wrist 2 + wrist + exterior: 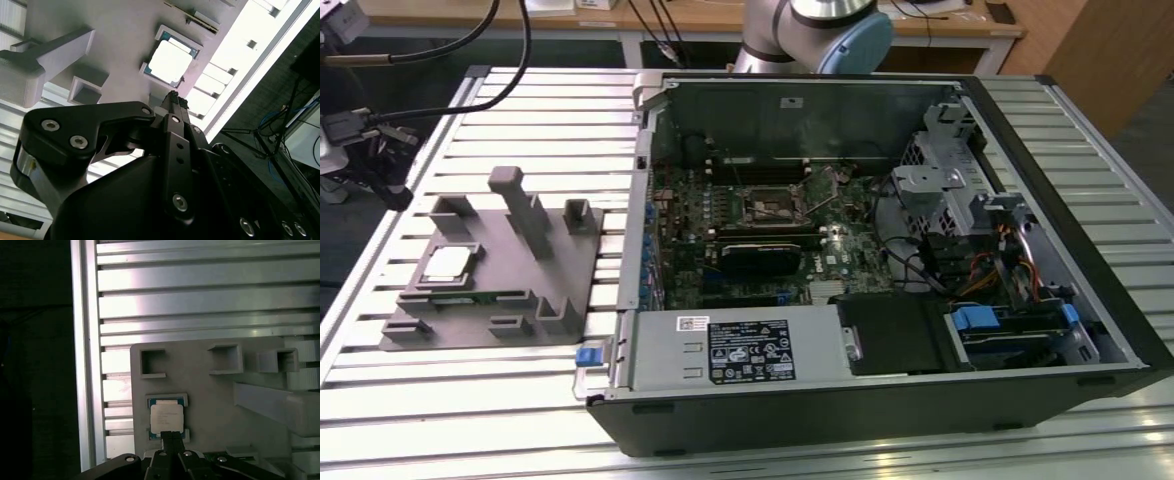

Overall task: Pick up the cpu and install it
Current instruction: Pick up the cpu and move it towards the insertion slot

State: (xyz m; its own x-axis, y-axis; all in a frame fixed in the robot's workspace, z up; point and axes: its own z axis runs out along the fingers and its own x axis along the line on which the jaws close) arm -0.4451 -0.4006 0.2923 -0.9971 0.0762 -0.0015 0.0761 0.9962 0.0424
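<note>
The cpu (450,265) is a small square chip with a pale silver top, lying flat in a recess of the grey fixture (520,300) at the exterior view's left. Both wrist views look down on the cpu (171,60) (166,419) from above. My gripper (174,96) (170,436) hangs over the chip's near edge, apart from it, with its black fingers pressed together and nothing between them. The black-framed motherboard socket (765,205) sits inside the open computer case (1067,200).
The fixture has several upright grey blocks (520,205) (45,55) around the chip's recess. The slatted metal table (454,400) (200,295) carries the fixture and the case. The arm's base (814,35) stands behind the case. Cables and a stand lie beyond the table's edge (280,135).
</note>
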